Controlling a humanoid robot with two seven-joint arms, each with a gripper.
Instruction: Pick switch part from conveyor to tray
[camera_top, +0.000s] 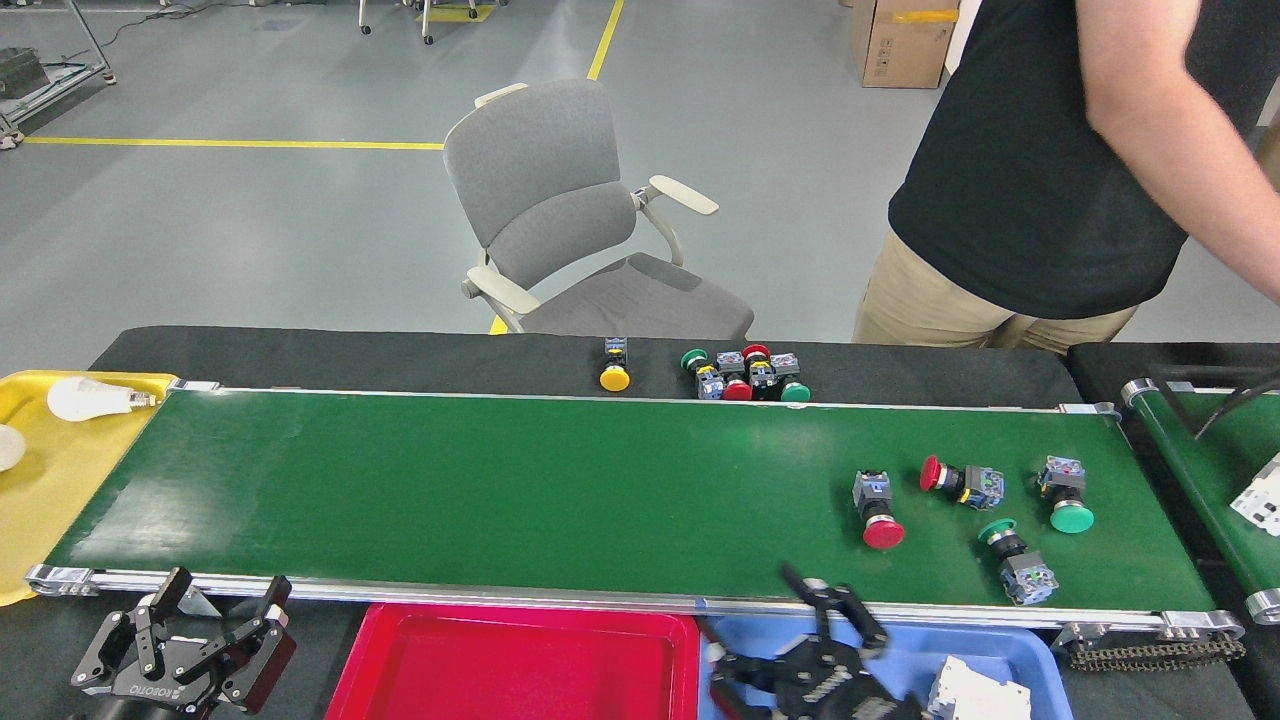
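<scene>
At the bottom edge, at about seven o'clock, the left gripper (215, 625) hung over dark cloth, its fingers spread and holding nothing. At about five o'clock the right gripper (790, 625) sat above the blue tray (900, 645), blurred, its fingers splayed wide and empty. A white part (975, 690) lay in that tray at its right, and a red tray (510, 660) stood empty just beside it toward six o'clock. Beyond the trays ran the conveyor (500, 490). Four switch parts lay near its three o'clock end: a red-capped one (878, 512), another red one on its side (960, 480), a green one (1065, 495), and a second green one (1015, 565) nearest the front rail. At nine o'clock stood a yellow tray (50, 500) with a light bulb (95, 399). Past the belt, on black cloth, lay a yellow button (615, 368) and a cluster of buttons (747, 376). Farther off stood a grey chair (580, 220), and at two o'clock a person (1040, 170).
</scene>
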